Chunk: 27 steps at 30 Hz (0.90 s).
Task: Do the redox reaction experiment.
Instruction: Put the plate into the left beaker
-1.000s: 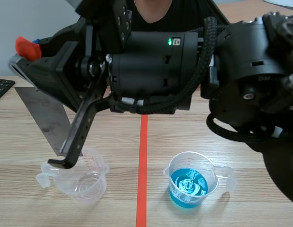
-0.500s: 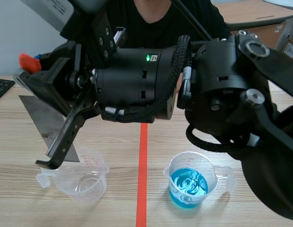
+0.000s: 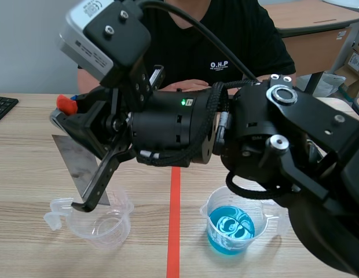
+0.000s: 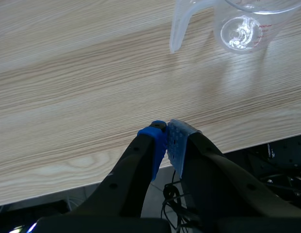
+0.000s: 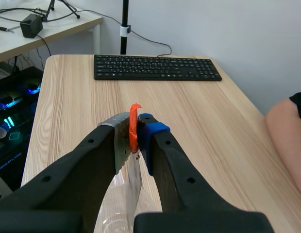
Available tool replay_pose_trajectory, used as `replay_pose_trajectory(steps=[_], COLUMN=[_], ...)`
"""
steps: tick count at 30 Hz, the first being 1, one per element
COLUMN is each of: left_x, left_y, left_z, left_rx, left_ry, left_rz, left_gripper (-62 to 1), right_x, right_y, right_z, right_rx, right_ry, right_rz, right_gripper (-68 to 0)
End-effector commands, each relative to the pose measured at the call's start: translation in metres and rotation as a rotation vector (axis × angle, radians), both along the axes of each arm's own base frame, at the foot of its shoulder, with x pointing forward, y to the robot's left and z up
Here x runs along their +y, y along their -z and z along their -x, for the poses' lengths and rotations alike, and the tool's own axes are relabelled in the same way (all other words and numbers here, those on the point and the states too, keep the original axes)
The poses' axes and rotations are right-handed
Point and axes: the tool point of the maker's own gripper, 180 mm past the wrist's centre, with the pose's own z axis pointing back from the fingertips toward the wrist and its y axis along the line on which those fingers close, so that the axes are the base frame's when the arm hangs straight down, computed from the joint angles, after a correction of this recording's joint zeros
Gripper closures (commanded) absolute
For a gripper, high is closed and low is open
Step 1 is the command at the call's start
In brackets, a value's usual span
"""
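The wooden table [image 3: 29, 174] runs away toward a person [image 3: 226, 35] in a black shirt on its far side. The right arm reaches across from the right past the middle; its gripper [image 3: 68, 113] is clamped on the top of a grey metal sheet [image 3: 80, 165], where an orange-red tab [image 3: 66, 104] sticks out between the pads. The sheet hangs tilted at the left, its lower corner at the far rim of the empty clear beaker [image 3: 104, 223]; contact cannot be told. A keyboard [image 3: 3, 107] lies at the far left. Right of the red tape line [image 3: 174, 231] stands a beaker of blue liquid [image 3: 231, 226]. The left gripper [image 4: 167, 133] is over the table's near edge, fingers pressed together with nothing between them, the empty beaker ahead of it
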Motion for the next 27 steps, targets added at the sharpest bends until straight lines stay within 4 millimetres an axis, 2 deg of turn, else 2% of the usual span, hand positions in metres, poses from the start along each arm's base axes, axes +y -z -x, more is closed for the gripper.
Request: replay_pose_trajectory(steps=[1, 11, 20, 24, 27], left_x=[-0.004, -0.004, -0.004, -0.003, -0.003], left_y=[-0.006, -0.006, -0.006, -0.006, -0.005], left_z=[-0.004, -0.004, -0.004, -0.004, -0.004], left_rx=[-0.024, -0.024, -0.024, -0.024, -0.023], left_ry=[0.004, 0.003, 0.004, 0.003, 0.003], left_rz=[0.013, 0.013, 0.013, 0.013, 0.012], left_gripper=[-4.2, -4.2, -4.2, -4.2, -4.2], right_x=[0.003, 0.009, 0.008, 0.007, 0.007], right_y=[-0.007, 0.03, 0.05, 0.055, 0.059], right_z=[0.002, -0.003, 0.004, 0.007, 0.009], right_rx=[-0.007, 0.038, 0.054, 0.05, 0.057], right_ry=[-0.013, 0.012, 0.016, 0.017, 0.017], right_rz=[-0.036, 0.017, 0.057, 0.077, 0.087], right_gripper=[-1.7, -1.7, -2.0, -7.4, -14.0])
